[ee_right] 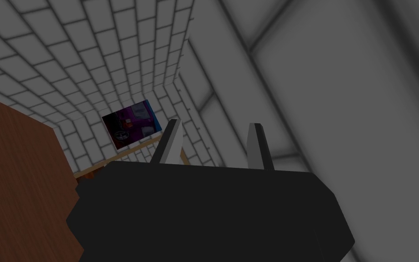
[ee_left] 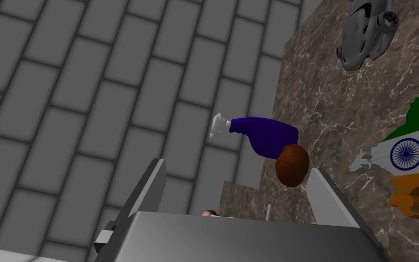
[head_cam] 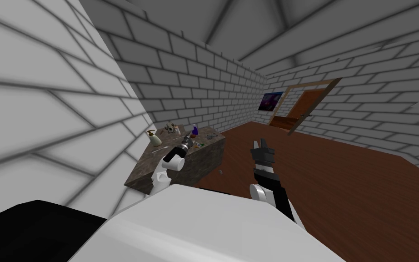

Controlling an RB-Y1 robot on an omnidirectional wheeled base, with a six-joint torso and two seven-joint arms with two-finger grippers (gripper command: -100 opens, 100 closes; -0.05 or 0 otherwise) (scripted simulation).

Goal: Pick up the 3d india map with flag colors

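Observation:
The India map (ee_left: 408, 154) lies flat on the brown marbled table top (ee_left: 336, 109); it has a green band, a white band with a blue wheel, and an orange band. My left gripper (ee_left: 238, 166) hovers over the table with its fingers open and nothing between them. The map lies beyond its right finger (ee_left: 336, 200), apart from it. In the head view the left gripper (head_cam: 188, 143) reaches over the table (head_cam: 158, 168) by the left wall. My right gripper (head_cam: 261, 146) hangs above the wooden floor, its fingers (ee_right: 172, 141) apart and empty.
A purple bottle (ee_left: 263, 136) with a white cap and a brown ball (ee_left: 292, 164) stand just ahead of the left gripper. A grey skull-like object (ee_left: 367, 32) sits farther along the table. A soap dispenser (head_cam: 153, 136) stands near the wall. An open door (head_cam: 311, 109) is at the far end.

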